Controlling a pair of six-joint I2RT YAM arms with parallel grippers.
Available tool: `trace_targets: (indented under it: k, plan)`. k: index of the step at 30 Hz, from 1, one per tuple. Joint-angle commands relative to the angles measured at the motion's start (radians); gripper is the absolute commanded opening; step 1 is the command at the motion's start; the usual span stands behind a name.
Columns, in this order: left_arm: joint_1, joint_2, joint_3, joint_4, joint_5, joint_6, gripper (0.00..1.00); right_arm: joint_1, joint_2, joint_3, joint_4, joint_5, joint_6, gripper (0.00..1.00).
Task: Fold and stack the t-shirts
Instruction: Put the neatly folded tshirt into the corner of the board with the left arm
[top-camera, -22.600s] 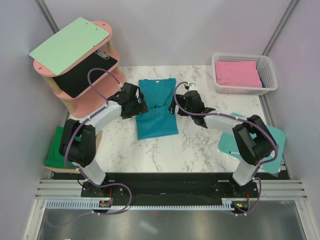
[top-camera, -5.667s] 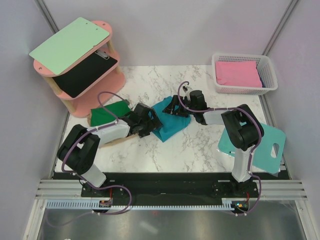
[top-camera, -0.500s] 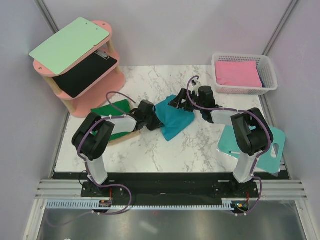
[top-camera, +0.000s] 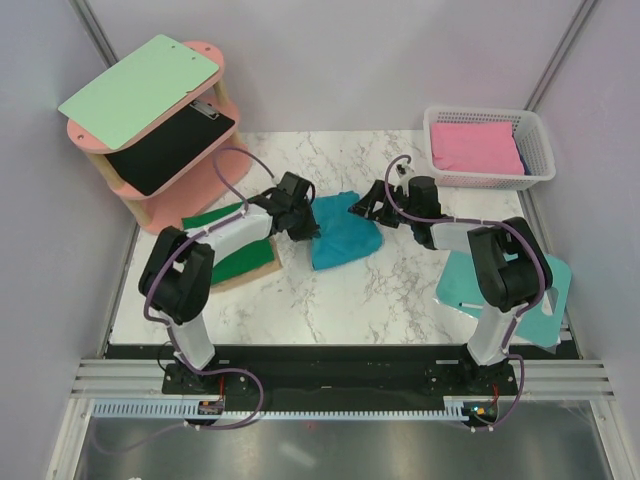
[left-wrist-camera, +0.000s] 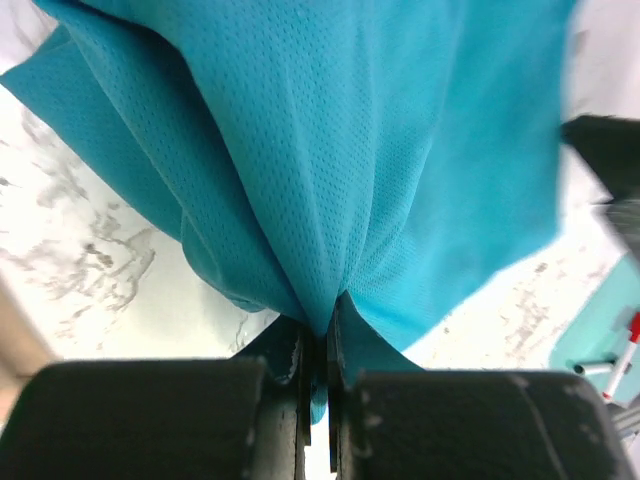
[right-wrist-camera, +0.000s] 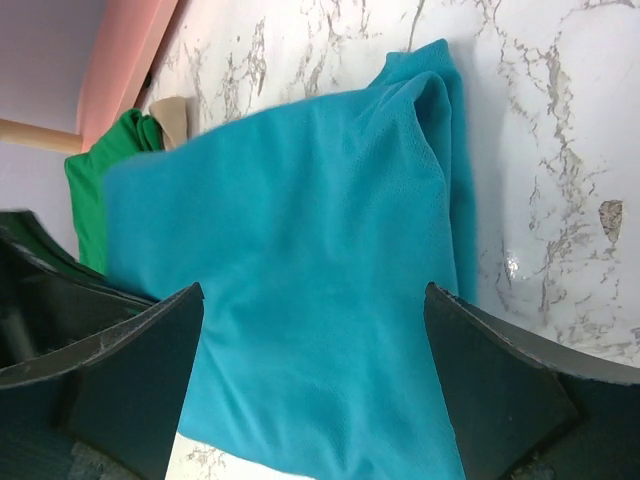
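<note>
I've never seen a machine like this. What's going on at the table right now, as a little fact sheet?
teal shirt: bunched up mid-table
left hand: shut, pinching a fold of the teal shirt
right hand: open, fingers spread wide over the teal shirt
green shirt: lying left of the teal shirt
basket: back right corner, pink cloth inside
</note>
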Motion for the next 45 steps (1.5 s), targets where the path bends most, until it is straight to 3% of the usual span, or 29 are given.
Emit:
trace_targets:
  k: [1,14,18,22,28,37,45]
  plan:
    - [0.062,-0.085,0.13,-0.167,-0.029,0.138,0.02,0.002,-0.053,-0.008,0.062,-0.003,0.013,0.98]
    - [0.256,-0.209,0.172,-0.343,0.103,0.279,0.02,0.004,0.006,-0.027,0.122,-0.043,0.053,0.98]
    - [0.36,-0.229,0.191,-0.402,0.157,0.328,0.02,0.004,0.016,-0.027,0.137,-0.056,0.065,0.98]
    - [0.46,-0.24,0.21,-0.443,0.301,0.397,0.02,0.004,0.02,-0.027,0.139,-0.059,0.065,0.98]
    - [0.607,-0.292,0.188,-0.489,0.345,0.455,0.02,0.004,0.032,-0.025,0.146,-0.067,0.073,0.98]
    - [0.759,-0.34,0.011,-0.501,0.318,0.509,0.02,0.004,0.058,-0.025,0.174,-0.085,0.096,0.98]
    - [0.819,-0.317,-0.077,-0.486,0.192,0.532,0.02,0.004,0.073,-0.024,0.188,-0.093,0.111,0.98]
